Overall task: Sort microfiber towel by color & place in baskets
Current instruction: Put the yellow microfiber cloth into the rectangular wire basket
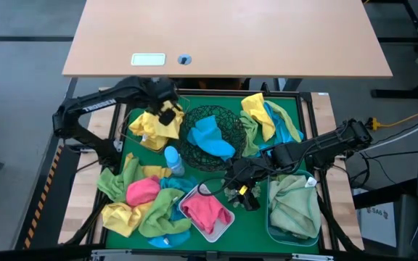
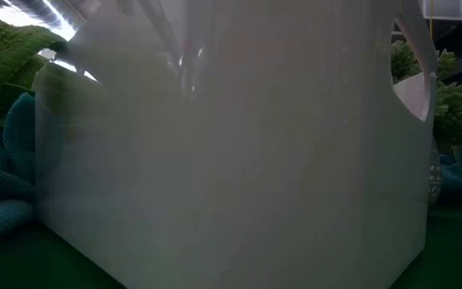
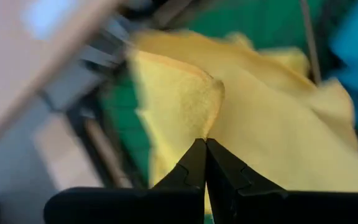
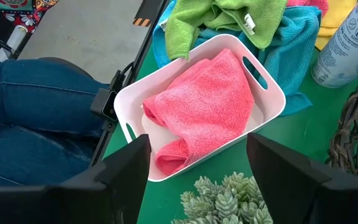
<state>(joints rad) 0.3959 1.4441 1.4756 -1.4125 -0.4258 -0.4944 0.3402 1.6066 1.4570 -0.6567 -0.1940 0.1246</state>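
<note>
We watch the left tool [image 3: 205, 163] pinching the soft, light yellow towel [image 3: 272, 124] by a fold; right tool [image 4: 197, 180] hangs spread.

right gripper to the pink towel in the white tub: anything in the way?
The open right gripper hovers beside the white tub, aimed at the pink towel. Only the spiky green ball lies below, between its fingers; nothing covers the towel.
</note>
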